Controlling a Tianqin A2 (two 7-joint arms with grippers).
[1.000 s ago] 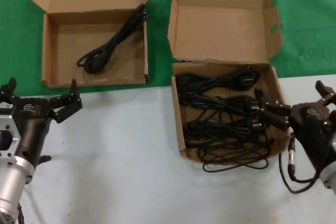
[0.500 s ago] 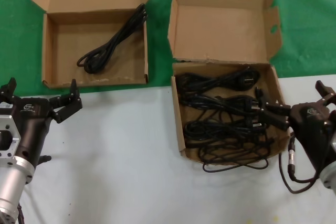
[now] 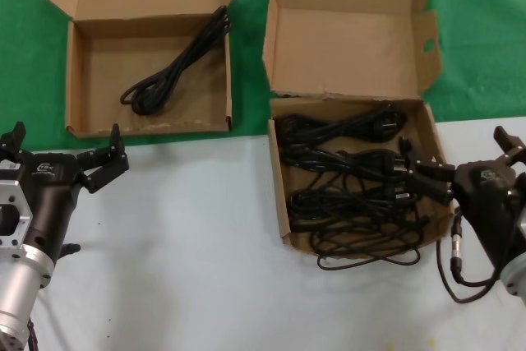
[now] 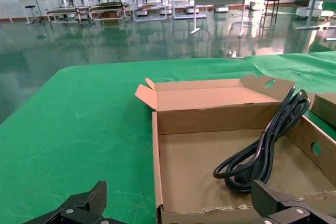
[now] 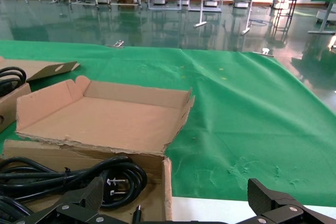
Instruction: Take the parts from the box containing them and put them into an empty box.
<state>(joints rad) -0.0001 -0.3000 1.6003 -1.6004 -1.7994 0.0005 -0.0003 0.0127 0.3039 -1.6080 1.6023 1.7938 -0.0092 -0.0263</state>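
The side-flapped box (image 3: 280, 195) at centre right holds several tangled black power cords (image 3: 349, 182); one loop spills over its front edge onto the white table. The wide box (image 3: 71, 80) at far left holds one coiled cord (image 3: 168, 71). My right gripper (image 3: 467, 162) is open and empty, straddling the full box's right wall near its front corner; in the right wrist view (image 5: 176, 195) the cords (image 5: 79, 174) and that wall (image 5: 167, 182) lie between its fingers. My left gripper (image 3: 64, 150) is open and empty, just before the wide box's front wall (image 4: 210, 214), facing the cord (image 4: 262, 148).
The boxes' far parts lie on green cloth (image 3: 485, 30); the near half is white table (image 3: 189, 236). My own cable with a silver connector (image 3: 453, 251) hangs by the right wrist. The full box's lid (image 3: 345, 39) lies folded back behind it.
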